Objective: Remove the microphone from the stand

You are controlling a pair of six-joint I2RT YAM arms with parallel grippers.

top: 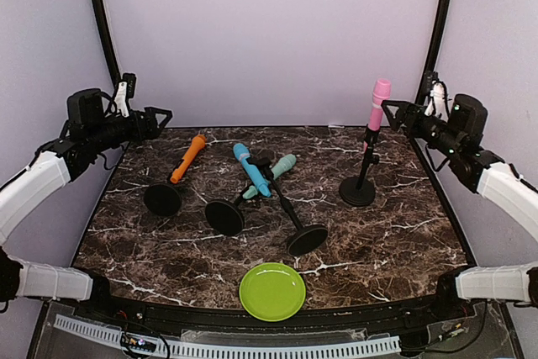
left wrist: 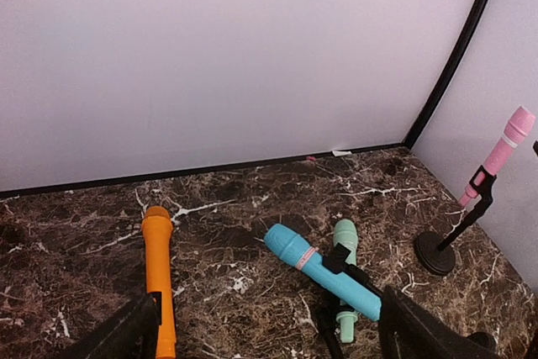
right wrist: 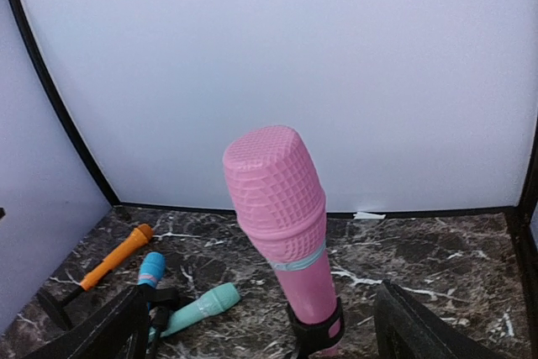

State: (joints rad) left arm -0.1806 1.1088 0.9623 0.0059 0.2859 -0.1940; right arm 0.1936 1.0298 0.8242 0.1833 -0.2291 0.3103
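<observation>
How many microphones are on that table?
4. The orange microphone lies back left; the blue microphone and the green microphone lie together mid-table; the pink microphone stands upright in its stand on the right. None seems hidden.

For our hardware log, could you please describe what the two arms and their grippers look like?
Both the left arm and right arm have white sleeved links joined by black motor housings. Each wrist carries a small white module with thin black cabling. The left gripper and right gripper are black, with angular, wedge-shaped jaws. A small green light shows on the right wrist housing.
</observation>
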